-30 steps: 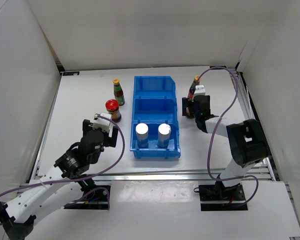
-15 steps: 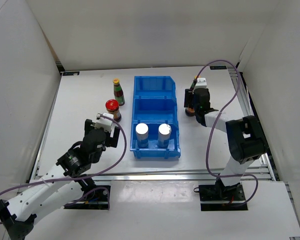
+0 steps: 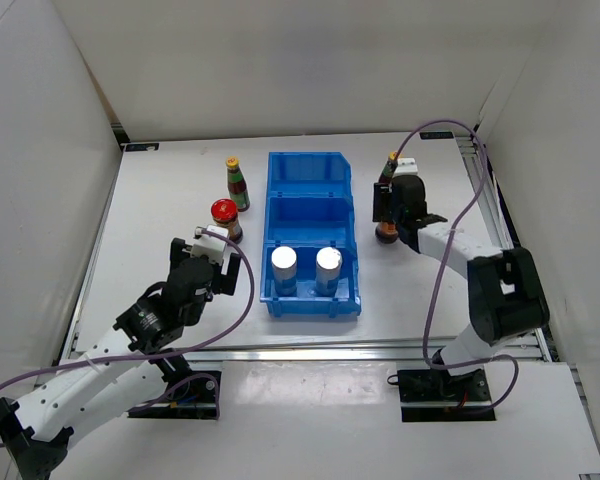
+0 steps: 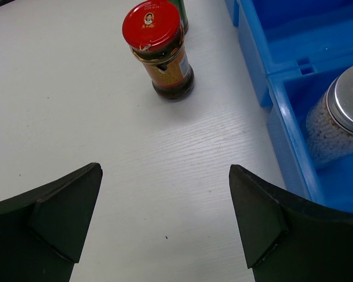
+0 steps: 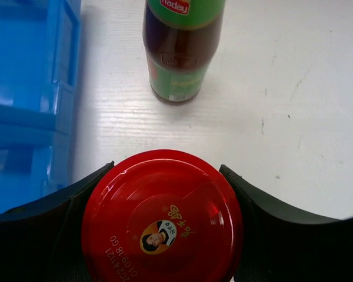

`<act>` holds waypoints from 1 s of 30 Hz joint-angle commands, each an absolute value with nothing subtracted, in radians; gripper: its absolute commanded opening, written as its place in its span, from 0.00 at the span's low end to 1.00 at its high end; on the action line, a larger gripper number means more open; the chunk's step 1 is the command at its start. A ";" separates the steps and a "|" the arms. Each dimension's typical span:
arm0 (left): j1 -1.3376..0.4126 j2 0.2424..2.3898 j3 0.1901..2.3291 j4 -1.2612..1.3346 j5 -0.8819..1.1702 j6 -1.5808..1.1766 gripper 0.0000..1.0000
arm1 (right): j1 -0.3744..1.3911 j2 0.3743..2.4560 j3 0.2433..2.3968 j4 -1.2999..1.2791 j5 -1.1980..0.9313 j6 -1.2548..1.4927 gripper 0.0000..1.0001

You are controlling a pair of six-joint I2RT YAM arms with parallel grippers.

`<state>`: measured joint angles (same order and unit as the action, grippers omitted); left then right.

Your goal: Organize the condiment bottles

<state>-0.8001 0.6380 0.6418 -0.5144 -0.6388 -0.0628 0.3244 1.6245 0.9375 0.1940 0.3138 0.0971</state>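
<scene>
My right gripper [image 5: 165, 170] is shut on a dark jar with a red lid [image 5: 162, 217], to the right of the blue bin; in the top view the gripper [image 3: 389, 212] covers most of the jar [image 3: 386, 234]. A slim yellow-capped, green-necked bottle [image 5: 182, 47] stands just beyond it [image 3: 392, 161]. My left gripper [image 4: 165, 176] is open and empty over the table, short of the second red-lidded jar [image 4: 159, 47] [image 3: 223, 213]. The second slim bottle [image 3: 237, 184] stands behind that jar. Two white silver-capped bottles [image 3: 283, 263] [image 3: 328, 260] stand in the bin's front compartment.
The blue bin [image 3: 308, 158] has three compartments running front to back in mid-table; its wall shows in the left wrist view [image 4: 253, 64] and the right wrist view [image 5: 29, 88]. White walls enclose the table on three sides.
The right wrist has shifted slightly toward the near side at the red-lidded jar, whose base now shows under it. The left arm has crept a little toward the other jar.
</scene>
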 commanded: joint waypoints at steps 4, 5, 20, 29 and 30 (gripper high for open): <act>-0.795 0.635 0.637 -0.497 -0.627 -0.058 1.00 | 0.377 1.407 1.026 0.172 0.311 0.071 0.00; -0.795 0.635 0.637 -0.497 -0.627 -0.058 1.00 | 0.394 1.382 1.038 0.163 0.301 0.071 0.00; -0.795 0.644 0.637 -0.497 -0.627 -0.058 1.00 | 0.578 1.526 1.163 0.255 0.138 0.032 0.00; -0.795 0.644 0.637 -0.497 -0.627 -0.058 1.00 | 0.578 1.719 1.183 0.321 0.097 0.032 0.00; -0.795 0.644 0.637 -0.497 -0.627 -0.058 1.00 | 0.578 1.732 1.183 0.333 0.097 0.041 0.00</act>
<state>-0.8001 0.6472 0.6418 -0.5140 -0.6384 -0.0624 0.5781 1.7271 1.1095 0.1535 0.1276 0.0444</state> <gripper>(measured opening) 0.998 0.717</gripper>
